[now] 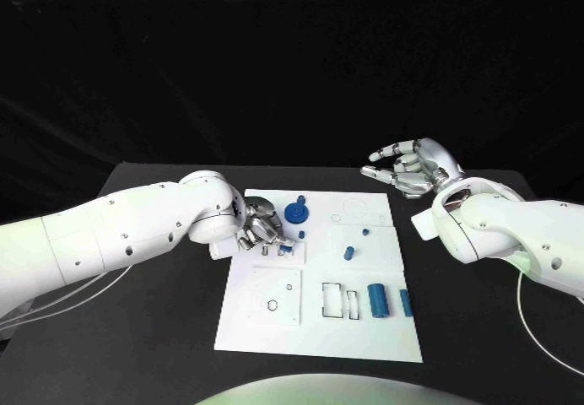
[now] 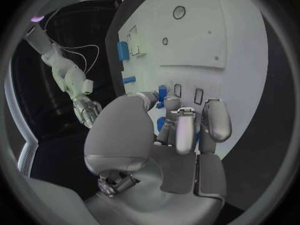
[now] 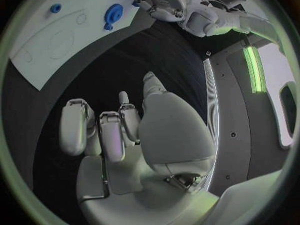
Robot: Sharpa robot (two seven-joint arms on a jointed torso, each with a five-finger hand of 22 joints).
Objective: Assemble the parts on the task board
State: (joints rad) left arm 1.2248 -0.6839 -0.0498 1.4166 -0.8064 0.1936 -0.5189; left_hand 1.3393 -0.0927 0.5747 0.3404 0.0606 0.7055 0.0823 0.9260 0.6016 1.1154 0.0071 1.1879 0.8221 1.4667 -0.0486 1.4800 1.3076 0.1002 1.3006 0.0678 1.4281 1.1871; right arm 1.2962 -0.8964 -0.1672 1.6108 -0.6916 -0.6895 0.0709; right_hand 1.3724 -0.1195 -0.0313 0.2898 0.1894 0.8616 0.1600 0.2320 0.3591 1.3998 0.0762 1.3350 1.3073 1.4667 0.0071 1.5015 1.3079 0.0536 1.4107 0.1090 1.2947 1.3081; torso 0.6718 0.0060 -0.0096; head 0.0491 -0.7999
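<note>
Broadly, the black table (image 1: pixel 146 337) carries the flat white rectangular task board (image 1: pixel 322 337) in its middle, seen from the head view with outlined recesses drawn on it. The left arm (image 1: pixel 110 232), white and thick, reaches in over the table's left side and brings the left hand (image 1: pixel 262 228) down over the board's upper left part; its silver fingers (image 1: pixel 270 240) are curled together with their tips down at a small blue part (image 1: pixel 285 249), and from the left wrist view the fingertips crowd round blue pieces on the board, though I cannot tell whether the part is actually pinched or only touched. The right arm (image 1: pixel 511 232) comes in at the table's right side, and the right hand (image 1: pixel 413 169) hovers off the board beyond its upper right corner, palm turned inward, fingers apart and loosely bent with nothing in them; the right wrist view shows the same empty hand (image 3: pixel 125 135) over bare table. On the board, a round blue gear-like part (image 1: pixel 300 211) stands just beside the left hand. Near the lower right edge lie a blue cylinder (image 1: pixel 377 299) and, just beside it, a thinner blue peg (image 1: pixel 405 302), both lengthwise along the board. A short blue pin (image 1: pixel 349 251) lies near the board's middle, and a tiny blue stud (image 1: pixel 365 231) sits a little above it.
</note>
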